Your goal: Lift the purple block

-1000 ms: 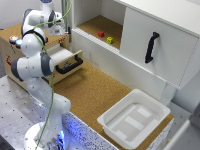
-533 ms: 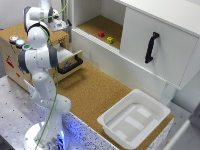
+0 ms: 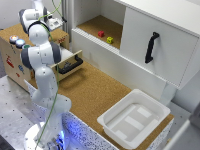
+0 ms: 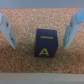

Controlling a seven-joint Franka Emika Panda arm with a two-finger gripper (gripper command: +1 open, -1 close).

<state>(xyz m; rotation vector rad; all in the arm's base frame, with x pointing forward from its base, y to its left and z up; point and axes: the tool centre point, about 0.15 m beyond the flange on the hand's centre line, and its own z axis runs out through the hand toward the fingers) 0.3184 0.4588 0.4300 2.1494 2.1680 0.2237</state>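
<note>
In the exterior view the arm (image 3: 41,60) reaches up over the wooden box (image 3: 20,55) at the table's (image 3: 95,95) far left corner; its gripper and the purple block are hidden there. A white tray (image 3: 132,117) sits at the table's near right edge.

In the wrist view the gripper (image 4: 37,34) is spread wide, its fingers (image 4: 7,31) standing clear on either side of the purple block (image 4: 48,43), which rests on cork with a yellow "A" showing.
</note>
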